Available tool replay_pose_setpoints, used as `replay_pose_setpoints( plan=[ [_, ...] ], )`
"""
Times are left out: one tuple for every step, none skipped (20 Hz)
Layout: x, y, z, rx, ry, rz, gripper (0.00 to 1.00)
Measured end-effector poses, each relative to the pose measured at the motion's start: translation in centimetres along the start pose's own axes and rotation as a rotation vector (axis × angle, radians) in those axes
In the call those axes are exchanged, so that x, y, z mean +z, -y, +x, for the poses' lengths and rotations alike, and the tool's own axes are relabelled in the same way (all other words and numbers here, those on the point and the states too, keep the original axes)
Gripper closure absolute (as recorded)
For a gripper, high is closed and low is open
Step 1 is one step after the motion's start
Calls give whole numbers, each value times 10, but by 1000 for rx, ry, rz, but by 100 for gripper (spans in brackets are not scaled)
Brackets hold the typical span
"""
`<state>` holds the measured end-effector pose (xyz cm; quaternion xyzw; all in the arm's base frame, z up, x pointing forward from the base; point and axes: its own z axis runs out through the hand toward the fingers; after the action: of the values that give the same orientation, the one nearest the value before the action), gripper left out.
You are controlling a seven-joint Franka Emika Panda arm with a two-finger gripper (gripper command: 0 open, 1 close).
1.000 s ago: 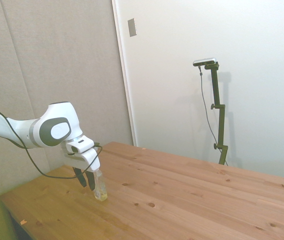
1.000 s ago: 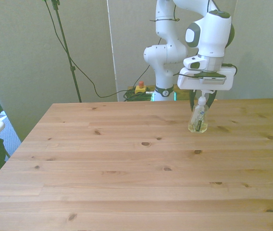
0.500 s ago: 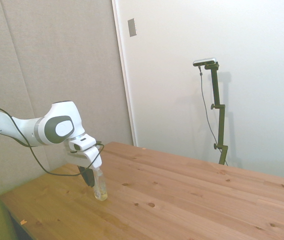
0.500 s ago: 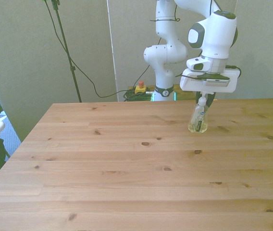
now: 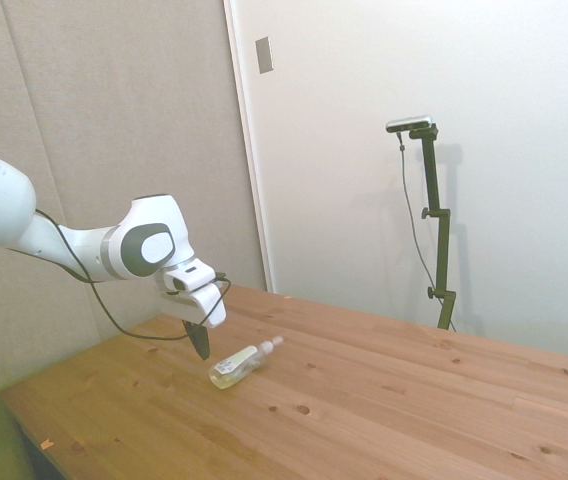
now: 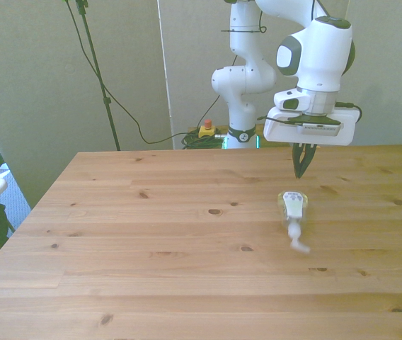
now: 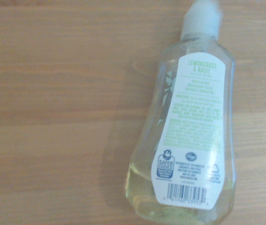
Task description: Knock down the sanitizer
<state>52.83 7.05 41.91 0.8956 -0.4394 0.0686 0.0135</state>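
The sanitizer lies flat on its side on the wooden table, a clear bottle of pale yellowish liquid. Its white nozzle points away from the arm. In the wrist view the sanitizer shows its whitish label face up, nozzle blurred. My gripper hangs just behind the bottle's base, a little above the tabletop. Its dark fingers are pressed together, shut and holding nothing.
The table's far edge runs close behind the gripper in the front view. A grey wall panel stands behind the arm in the side view. A black cable loops from the wrist.
The sanitizer stood upright by the fingers before; now it has toppled forward and lies flat. The gripper has shifted toward the front view's right.
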Motion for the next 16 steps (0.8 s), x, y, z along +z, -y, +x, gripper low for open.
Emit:
replay_pose_setpoints(
  plan=[
    [-1,4,6,8,-4,5,100],
    [-3,7,12,17,-7,10,100],
    [-3,10,18,24,-8,14,100],
    [-4,13,23,30,-9,17,100],
    [-4,16,28,35,-9,19,100],
    [-4,18,32,40,-9,19,100],
    [-4,21,35,46,-8,19,100],
    [-4,23,38,53,-7,18,100],
    [-3,26,42,59,-7,18,100],
    [-3,28,46,65,-7,18,100],
    [-2,30,50,72,-8,19,100],
    [-1,32,53,77,-8,20,100],
    [0,34,56,81,-8,19,100],
    [0,36,59,84,-8,19,0],
    [0,38,60,87,-8,18,0],
    [0,39,60,87,-7,17,0]
  ],
)
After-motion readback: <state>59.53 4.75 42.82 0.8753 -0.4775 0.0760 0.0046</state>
